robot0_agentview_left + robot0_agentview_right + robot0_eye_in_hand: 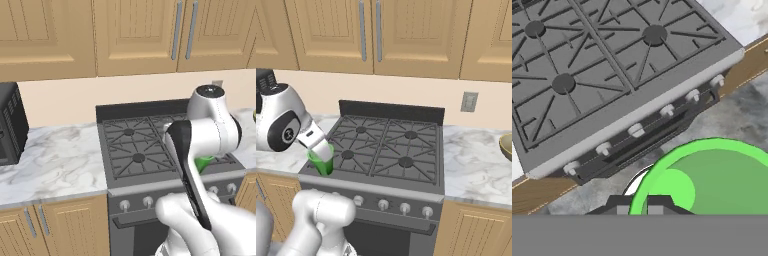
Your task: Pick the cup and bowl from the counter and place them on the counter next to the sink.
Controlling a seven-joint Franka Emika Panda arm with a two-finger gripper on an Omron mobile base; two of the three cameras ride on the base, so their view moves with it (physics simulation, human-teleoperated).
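I am carrying the cup (321,161) with my jaws clamped on its rim, holding it upright above the front left of the stove (387,145), low and left in the right base frame, presumably so it clears the grates on the way to the sink side. It is looking small, bright green and plain, slightly tapered, while the olive-gold bowl (507,145) is waiting on the marble worktop (473,160) at the right edge.

Marble counter (55,155) flanks stove (387,145); bowl (507,145) on right stretch, microwave (11,125) left.
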